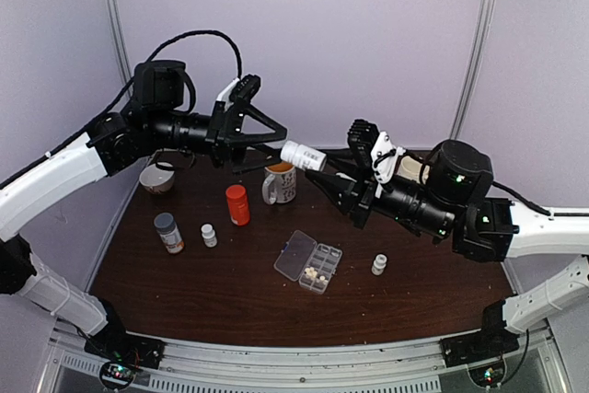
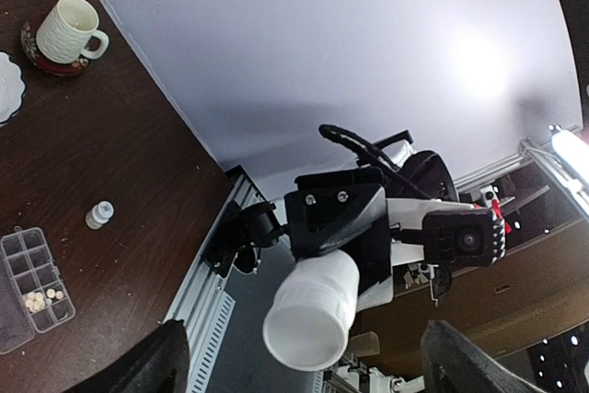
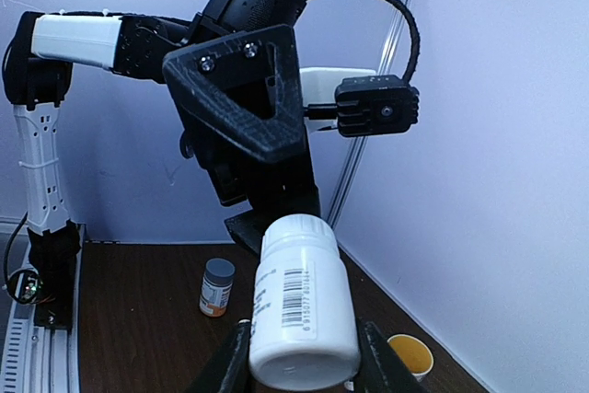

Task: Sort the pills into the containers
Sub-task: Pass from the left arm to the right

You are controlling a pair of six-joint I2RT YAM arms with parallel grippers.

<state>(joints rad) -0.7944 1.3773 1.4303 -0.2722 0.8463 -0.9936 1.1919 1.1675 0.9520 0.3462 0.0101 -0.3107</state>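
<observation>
My right gripper [image 1: 319, 168] is shut on a large white bottle [image 1: 303, 156], held up in the air with its cap on and pointing at my left gripper [image 1: 274, 143]. In the right wrist view the bottle [image 3: 302, 306] sits between both fingers [image 3: 226, 365]. In the left wrist view its cap end [image 2: 313, 315] faces the camera, and the left fingers [image 2: 161, 361] stand wide apart on either side, open and not touching it. The clear organizer box [image 1: 310, 261] lies open on the table, with whitish pills [image 1: 314, 273] in one of its containers. The left wrist view also shows the box [image 2: 32, 278] and the pills [image 2: 41, 299].
On the brown table stand an orange bottle [image 1: 237, 204], a grey-capped bottle [image 1: 167, 232], two small white bottles [image 1: 209, 235] [image 1: 379, 264], a white mug [image 1: 280, 181] and a bowl [image 1: 157, 178] at the back left. Walls close in behind and at both sides.
</observation>
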